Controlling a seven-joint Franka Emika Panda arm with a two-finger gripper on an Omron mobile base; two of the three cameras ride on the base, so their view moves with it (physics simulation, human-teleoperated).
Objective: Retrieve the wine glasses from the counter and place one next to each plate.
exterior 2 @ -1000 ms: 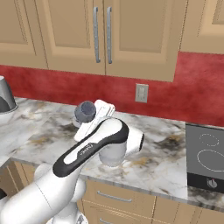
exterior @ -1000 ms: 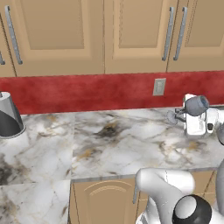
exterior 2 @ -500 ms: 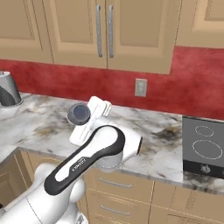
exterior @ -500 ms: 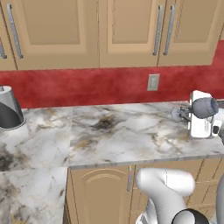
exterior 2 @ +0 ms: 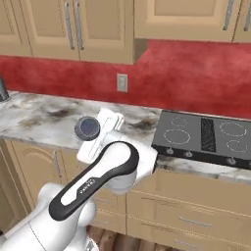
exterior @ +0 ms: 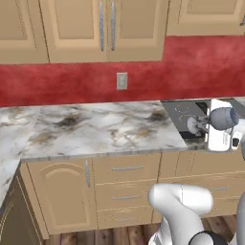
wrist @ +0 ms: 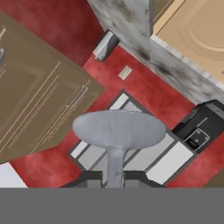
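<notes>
Scene: a kitchen run with a marble counter (exterior: 95, 127) over tan cabinets, a red wall behind it carrying a wall outlet (exterior: 122, 81), and a black cooktop (exterior 2: 206, 137) set into the worktop to the right
Arm: the white arm rises from the base and bends its hand out sideways, above counter height
Gripper: the gripper (wrist: 114, 183) is nearly shut, jaws narrow, pinching the thin stem of a wine glass (wrist: 118, 131); the finger tips sit low in the hand view on either side of the stem
Glass, hand view: the round foot spreads wide above the stem and faces the camera, so the bowl lies behind the fingers and cannot be made out
Glass, left base view: a grey-blue glass part shows at the hand (exterior: 221, 125), held in the air over the near edge of the cooktop, touching no surface
Glass, right base view: a dark round end shows at the hand (exterior 2: 88, 128), in front of the counter edge
Plates: cannot be placed from these views
Second glass: cannot be placed either; the visible stretch of counter bears none
Progress: judged about the middle of one delivery; one glass is lifted and under carriage, not yet set down
Remaining: this glass has still to reach a plate and be stood beside it; whether the other glass is already placed cannot be told
</notes>
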